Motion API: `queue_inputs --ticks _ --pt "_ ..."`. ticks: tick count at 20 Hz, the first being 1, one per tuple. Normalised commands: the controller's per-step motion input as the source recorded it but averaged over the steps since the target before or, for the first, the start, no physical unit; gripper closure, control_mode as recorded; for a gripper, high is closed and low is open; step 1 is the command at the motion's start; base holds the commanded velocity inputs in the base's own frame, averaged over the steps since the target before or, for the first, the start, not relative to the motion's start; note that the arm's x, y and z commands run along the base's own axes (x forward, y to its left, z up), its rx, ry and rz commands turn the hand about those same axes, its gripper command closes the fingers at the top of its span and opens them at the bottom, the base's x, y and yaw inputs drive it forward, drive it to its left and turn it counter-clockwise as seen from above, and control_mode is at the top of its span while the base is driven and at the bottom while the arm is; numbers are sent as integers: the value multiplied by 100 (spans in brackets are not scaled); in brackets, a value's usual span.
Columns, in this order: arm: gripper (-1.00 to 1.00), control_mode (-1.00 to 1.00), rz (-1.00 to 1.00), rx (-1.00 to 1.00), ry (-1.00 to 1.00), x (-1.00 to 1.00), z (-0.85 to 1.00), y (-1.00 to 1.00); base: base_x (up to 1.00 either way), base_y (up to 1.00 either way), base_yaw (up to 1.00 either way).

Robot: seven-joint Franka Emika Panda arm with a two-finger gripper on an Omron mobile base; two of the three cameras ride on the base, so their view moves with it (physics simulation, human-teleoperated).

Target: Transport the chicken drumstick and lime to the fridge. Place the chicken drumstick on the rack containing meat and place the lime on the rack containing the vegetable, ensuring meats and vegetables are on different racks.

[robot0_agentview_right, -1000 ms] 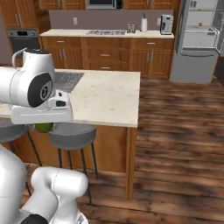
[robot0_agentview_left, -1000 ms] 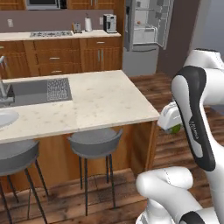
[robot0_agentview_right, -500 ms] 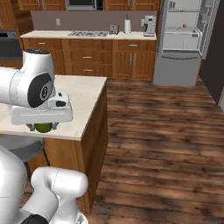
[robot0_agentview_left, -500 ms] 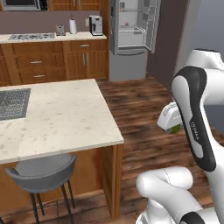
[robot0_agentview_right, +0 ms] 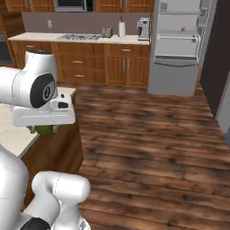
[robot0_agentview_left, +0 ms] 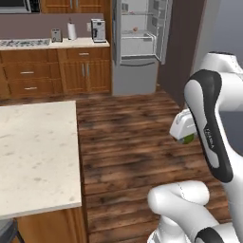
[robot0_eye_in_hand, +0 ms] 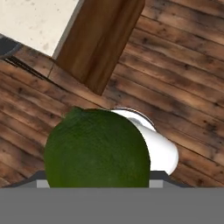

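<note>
I see the fridge (robot0_agentview_left: 137, 45) standing open across the wood floor (robot0_agentview_right: 148, 134); a small orange-red item sits on an upper shelf, too small to identify. The pincer (robot0_agentview_left: 186, 138) is closed on the lime (robot0_eye_in_hand: 97, 148). Hand view adds the tabletop (robot0_eye_in_hand: 39, 22) corner below.

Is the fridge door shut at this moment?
No. In the right base view the fridge stands open, its pale shelves and door bins showing and a small red-orange ball resting on an upper shelf.
</note>
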Motion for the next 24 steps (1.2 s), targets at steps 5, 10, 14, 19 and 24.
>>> queue_inputs --ticks 5,10,14,19,24 --pt "100 100 0 0 0 0 0 0 77 -100 4" --pt "100 100 0 0 0 0 0 0 100 -100 0" --pt "100 100 0 0 0 0 0 0 100 -100 0" --pt "100 100 0 0 0 0 0 0 100 -99 0" --pt "100 100 0 0 0 0 0 0 100 -7 0"
